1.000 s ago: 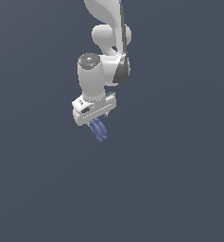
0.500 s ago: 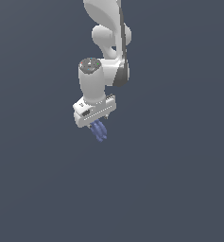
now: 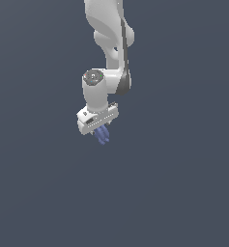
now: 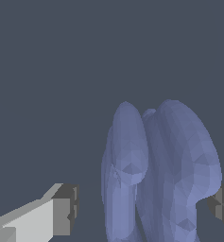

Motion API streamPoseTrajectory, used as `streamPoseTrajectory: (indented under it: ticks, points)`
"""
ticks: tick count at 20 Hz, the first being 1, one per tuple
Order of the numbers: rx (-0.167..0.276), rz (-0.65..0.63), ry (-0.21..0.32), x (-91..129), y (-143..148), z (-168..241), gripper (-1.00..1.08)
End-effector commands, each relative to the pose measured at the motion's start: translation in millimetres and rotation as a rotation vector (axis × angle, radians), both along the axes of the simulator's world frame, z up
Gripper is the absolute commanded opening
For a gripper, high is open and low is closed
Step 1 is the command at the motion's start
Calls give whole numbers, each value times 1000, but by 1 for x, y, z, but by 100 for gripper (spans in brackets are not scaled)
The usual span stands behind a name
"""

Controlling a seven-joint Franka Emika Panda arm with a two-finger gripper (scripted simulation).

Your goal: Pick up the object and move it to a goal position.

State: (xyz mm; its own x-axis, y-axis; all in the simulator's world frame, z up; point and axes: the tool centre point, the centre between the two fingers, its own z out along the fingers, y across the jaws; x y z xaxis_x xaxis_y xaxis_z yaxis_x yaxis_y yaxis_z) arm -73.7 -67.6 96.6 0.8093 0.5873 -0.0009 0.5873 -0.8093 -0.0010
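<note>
The object (image 3: pixel 103 135) is a small periwinkle-blue lump with finger-like lobes, just under the white gripper (image 3: pixel 100 130) in the exterior view, just below the view's middle. The gripper is open around the object, whose lobes stick out below the short fingers. In the wrist view the object (image 4: pixel 160 175) fills the space between the fingers. One grey pad (image 4: pixel 221 202) touches its side. The other pad (image 4: pixel 68 208) shows a small gap to the lobes.
The white arm (image 3: pixel 108 43) comes down from the top edge of the exterior view to the wrist (image 3: pixel 94 91). Around it is only a plain dark grey-blue background, with no other objects, edges or goal marker to be seen.
The wrist joint has sunk slightly and the arm has shifted its pose. The gripper has come down over the object, which sits at the same spot, not yet held.
</note>
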Motion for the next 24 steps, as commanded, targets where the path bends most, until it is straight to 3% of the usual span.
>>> streamPoseTrajectory:
  ticks: [1,15,24]
  points:
    - [0,0,-1,1,0,-1,-100]
    - [0,0,-2,0,-1,3,-100]
    - [0,0,-2,-8,-7,42,-100]
